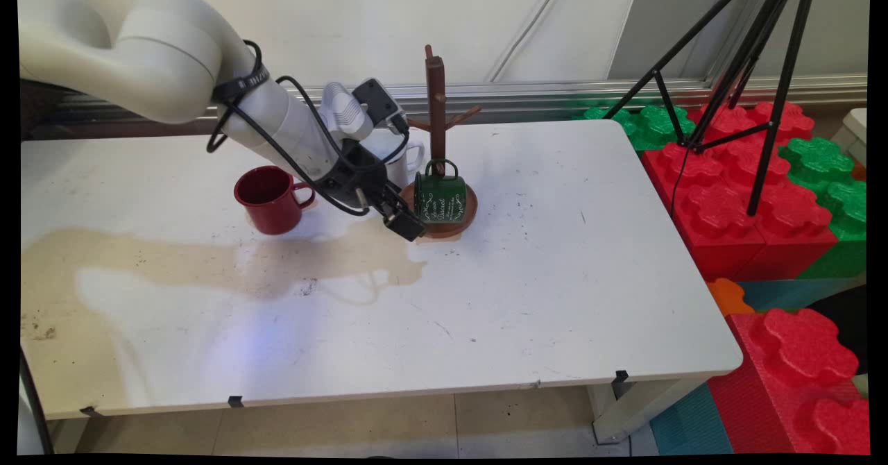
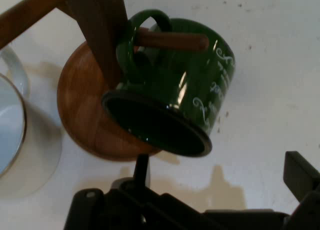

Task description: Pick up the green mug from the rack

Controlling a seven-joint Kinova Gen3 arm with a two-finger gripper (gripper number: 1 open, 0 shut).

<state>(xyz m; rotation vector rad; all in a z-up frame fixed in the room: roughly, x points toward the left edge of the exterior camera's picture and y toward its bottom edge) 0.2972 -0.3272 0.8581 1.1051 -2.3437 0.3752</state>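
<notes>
**Inspector:** Presently, the black two-finger gripper (image 1: 404, 225) is hanging low over the white table (image 1: 555, 257), just beside the round wooden base (image 2: 82, 115) of the brown wooden mug tree (image 1: 436, 104). Its fingers are standing apart and are gripping nothing.

**Clerk:** And the glossy green enamel mug with white lettering (image 1: 441, 198)?

**Inspector:** It is hanging by its handle on a lower peg (image 2: 172, 40), mouth tilting down towards the base, so the peg alone is carrying it. The hand view is showing the gripper close below the mug's rim, not touching it.

**Clerk:** Anything else nearby?

**Inspector:** A white mug (image 1: 402, 159) is sitting behind the arm beside the tree, and a red enamel mug (image 1: 269, 200) is standing upright further left, well clear.
</notes>
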